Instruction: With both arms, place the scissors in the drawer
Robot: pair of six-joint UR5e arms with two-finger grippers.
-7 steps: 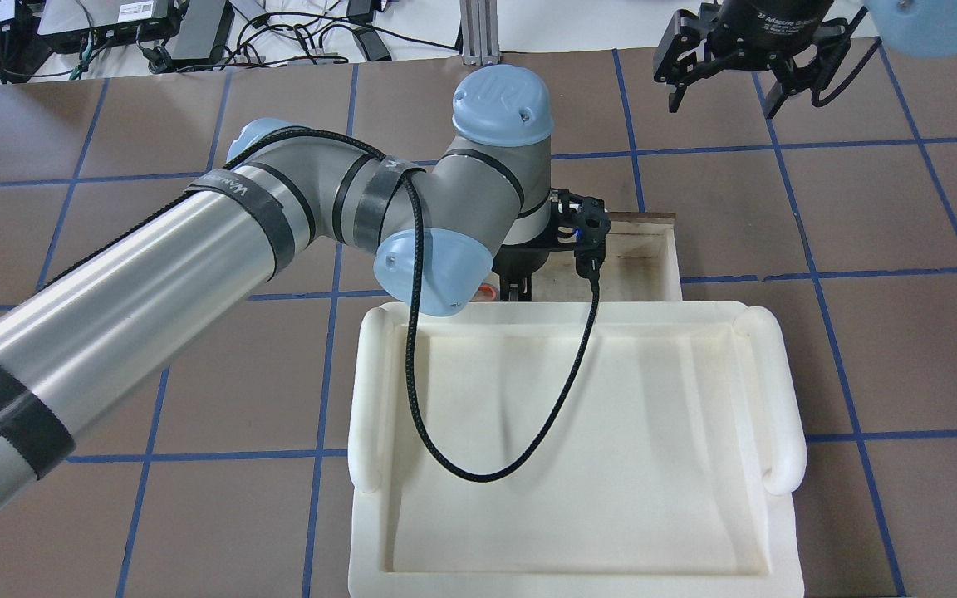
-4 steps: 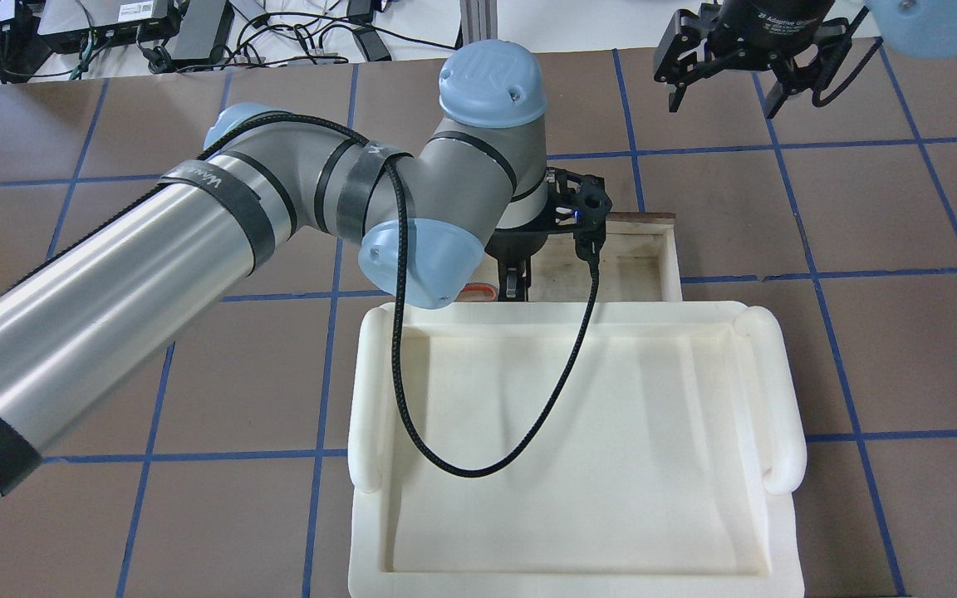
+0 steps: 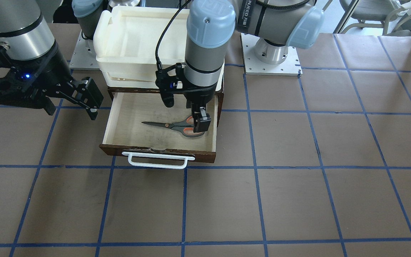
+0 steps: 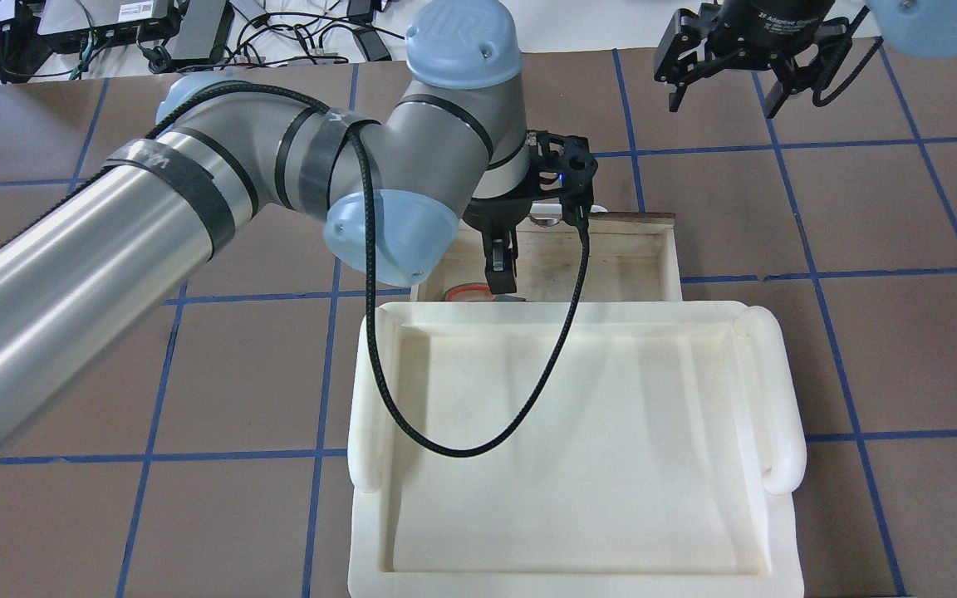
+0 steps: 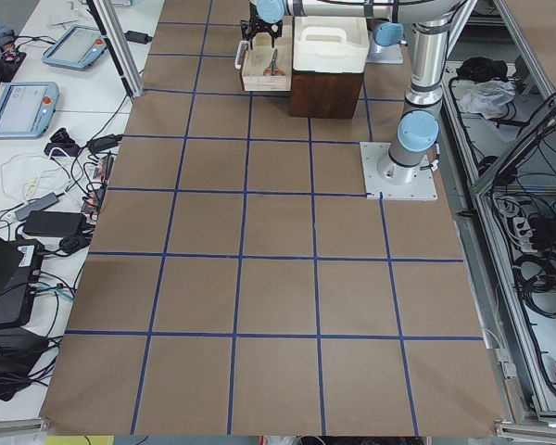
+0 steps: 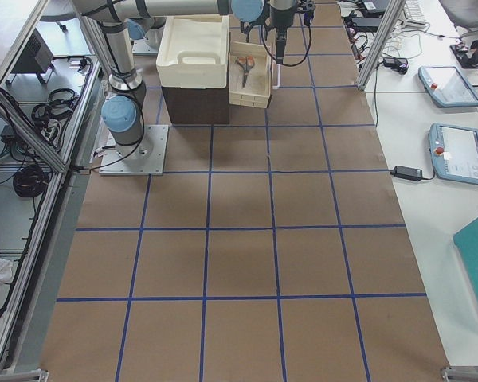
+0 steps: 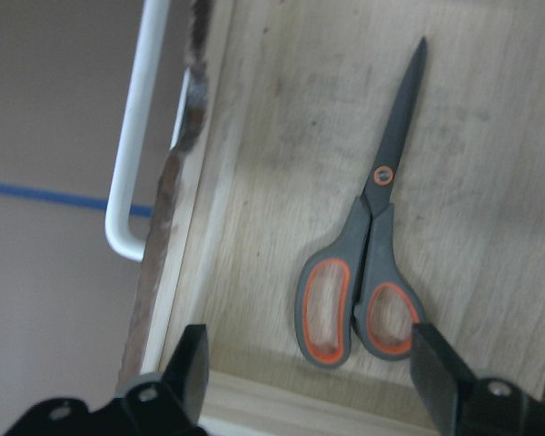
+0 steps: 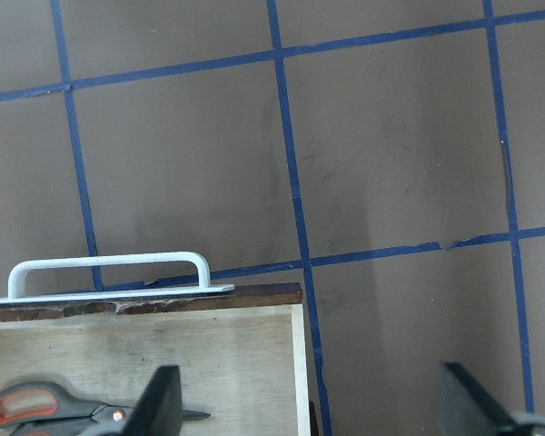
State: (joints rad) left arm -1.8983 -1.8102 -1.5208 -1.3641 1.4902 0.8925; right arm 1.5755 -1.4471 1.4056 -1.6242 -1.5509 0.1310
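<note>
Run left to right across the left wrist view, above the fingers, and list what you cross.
table → white handle → drawer front → scissors, lying on the drawer's pale floor.

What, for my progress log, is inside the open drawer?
Only the scissors, lying flat on the drawer floor, with the open left gripper above their handles. Whatever lies under the foam tray overhang is hidden.
</note>
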